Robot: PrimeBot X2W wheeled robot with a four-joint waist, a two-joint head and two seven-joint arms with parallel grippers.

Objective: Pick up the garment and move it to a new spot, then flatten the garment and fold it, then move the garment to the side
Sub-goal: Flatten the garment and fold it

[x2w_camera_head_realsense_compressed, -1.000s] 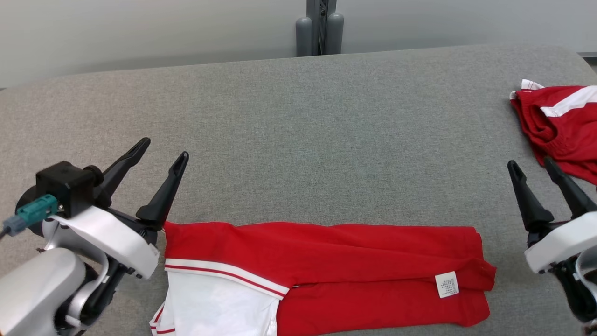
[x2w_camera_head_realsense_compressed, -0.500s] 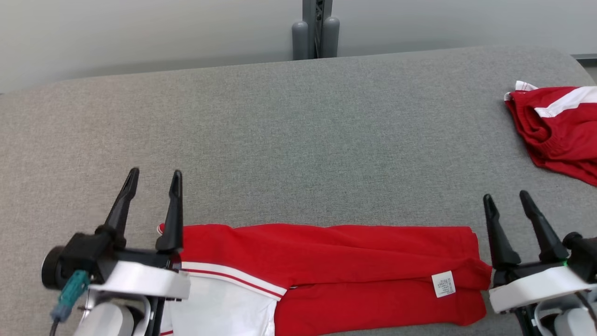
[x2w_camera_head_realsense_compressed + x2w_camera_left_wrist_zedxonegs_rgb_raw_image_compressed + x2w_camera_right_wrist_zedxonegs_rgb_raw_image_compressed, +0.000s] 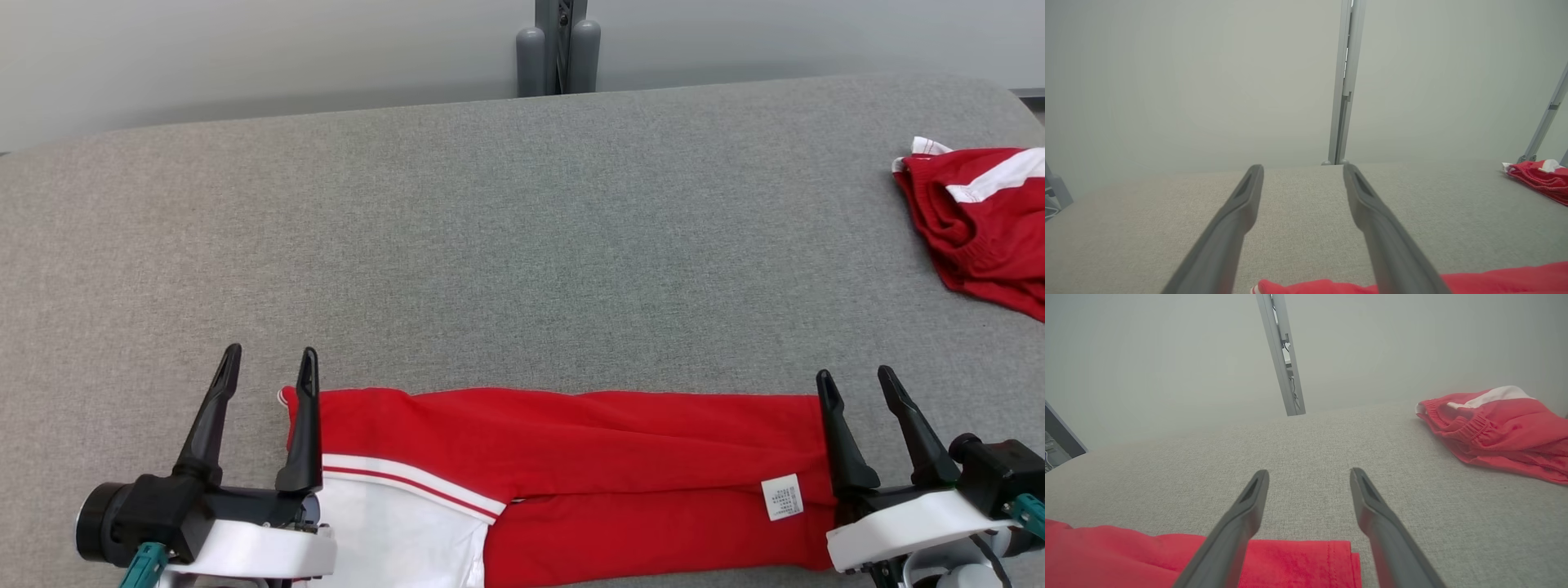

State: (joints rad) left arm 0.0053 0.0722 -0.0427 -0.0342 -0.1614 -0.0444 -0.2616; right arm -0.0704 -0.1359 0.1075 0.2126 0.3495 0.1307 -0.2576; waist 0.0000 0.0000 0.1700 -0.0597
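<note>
A red garment (image 3: 571,457) with a white panel and a small white label lies folded into a long strip along the near edge of the grey table (image 3: 522,245). My left gripper (image 3: 265,363) hovers open over the garment's left end, its right finger above the red corner (image 3: 1306,286). At the garment's right end my right gripper (image 3: 853,380) stands open, its left finger over the red edge (image 3: 1298,559). Nothing sits between either pair of fingers.
A second red garment (image 3: 980,220) with a white stripe lies crumpled at the table's far right; it also shows as the red heap (image 3: 1494,424). A grey post (image 3: 559,49) stands behind the table's far edge against a pale wall.
Both grippers have drawn back toward the near edge and turned their fingers straight ahead, ending over the garment's two ends. The garment has not moved.
</note>
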